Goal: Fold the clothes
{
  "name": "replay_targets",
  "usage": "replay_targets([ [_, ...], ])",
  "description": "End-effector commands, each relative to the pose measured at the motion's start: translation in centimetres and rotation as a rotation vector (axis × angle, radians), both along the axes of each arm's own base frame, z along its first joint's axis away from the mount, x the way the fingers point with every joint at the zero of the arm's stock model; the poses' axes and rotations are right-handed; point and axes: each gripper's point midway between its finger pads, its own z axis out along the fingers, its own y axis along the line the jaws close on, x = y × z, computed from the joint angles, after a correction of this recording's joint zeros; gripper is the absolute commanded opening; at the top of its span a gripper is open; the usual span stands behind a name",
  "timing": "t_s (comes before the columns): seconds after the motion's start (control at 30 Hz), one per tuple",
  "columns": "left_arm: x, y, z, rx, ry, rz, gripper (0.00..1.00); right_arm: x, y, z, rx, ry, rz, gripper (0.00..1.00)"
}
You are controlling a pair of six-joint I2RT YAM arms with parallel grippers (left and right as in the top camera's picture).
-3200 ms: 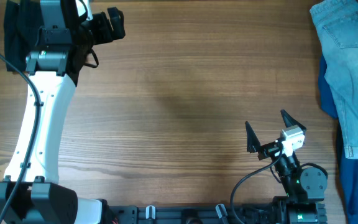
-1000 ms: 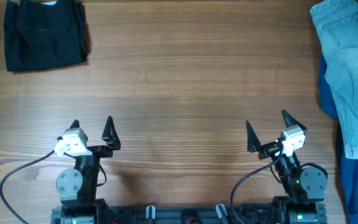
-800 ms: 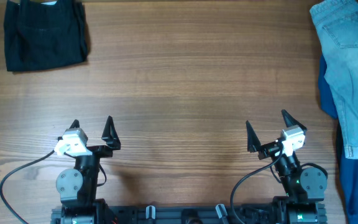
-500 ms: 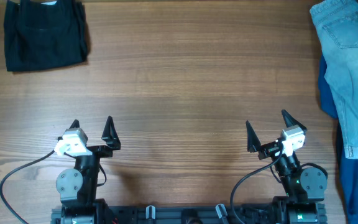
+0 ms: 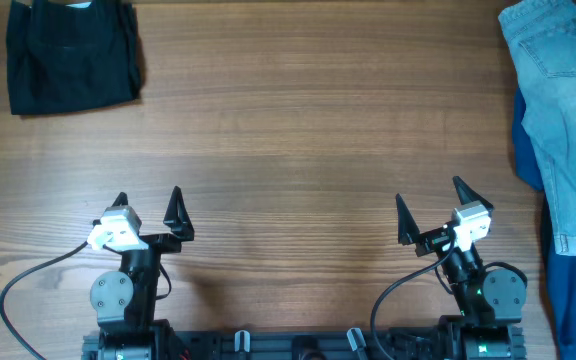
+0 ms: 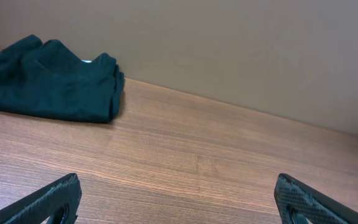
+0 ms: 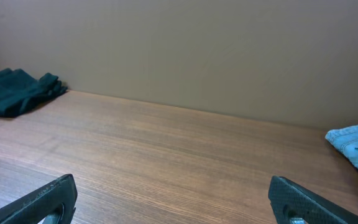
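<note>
The black shorts [image 5: 71,55] lie folded in a compact square at the table's far left corner, a pale strip of lining showing at the top edge. They also show in the left wrist view [image 6: 48,87] and, small, in the right wrist view [image 7: 17,92]. My left gripper [image 5: 148,206] is open and empty near the front edge, far from the shorts; its fingers show in the left wrist view [image 6: 179,202]. My right gripper [image 5: 430,205] is open and empty at the front right, and also shows in the right wrist view [image 7: 173,199].
Light blue denim jeans [image 5: 558,110] lie along the right edge, over a dark blue garment [image 5: 573,300]. The jeans' corner shows in the right wrist view [image 7: 356,142]. A plain wall stands behind the table.
The left arm, earlier stretched over the black shorts at the far left corner, has drawn back to the front edge, leaving the shorts folded. Nothing has moved in the last second.
</note>
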Motion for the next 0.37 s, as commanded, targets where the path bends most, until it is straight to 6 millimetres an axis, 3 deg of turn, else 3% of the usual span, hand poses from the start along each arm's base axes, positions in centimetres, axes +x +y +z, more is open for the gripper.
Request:
replay_targets([
  [0.0,-0.03,0.23,-0.12,-0.012,-0.001,0.012,1.00,0.00,-0.14,0.15,-0.003,-0.009,-0.009,1.00],
  [0.33,-0.03,0.23,-0.12,-0.012,-0.001,0.012,1.00,0.00,-0.14,0.15,-0.003,-0.009,-0.009,1.00],
])
